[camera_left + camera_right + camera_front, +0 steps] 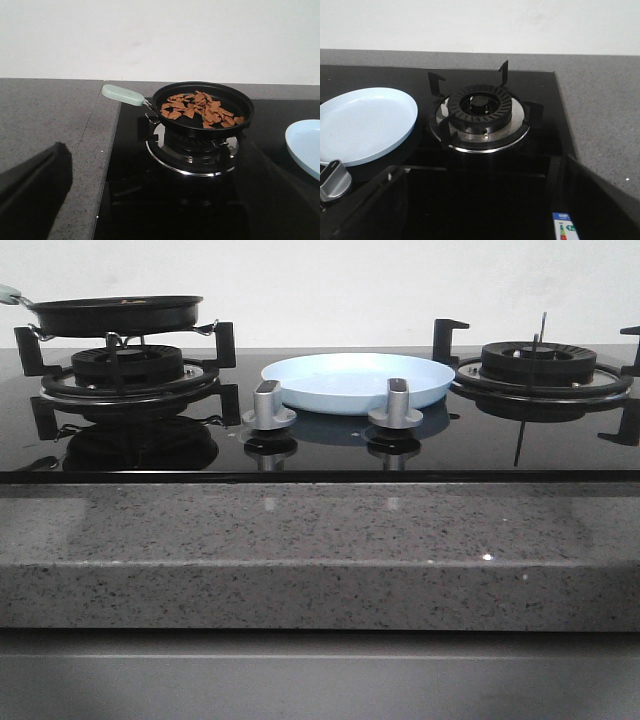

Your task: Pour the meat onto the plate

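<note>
Meat [202,108]: many thin orange-brown chips, irregular, heaped loosely in a black pan [202,111] with a pale green handle [123,94]. The pan sits on the left burner [127,368], toward the desk's [320,550] far left corner.

Plate [358,381]: shallow, round, pale blue, raised rim, unmarked. It lies on the black glass between the two burners, just behind two silver knobs [269,405], near the middle of the desk.

Right burner [479,105]: bare, toward the far right corner.

Left pincer: only dark blurred shapes at the wrist view's edge, well apart from pan and meat; it is open. Right pincer: likewise dark shapes, apart from the plate; it is open.
</note>
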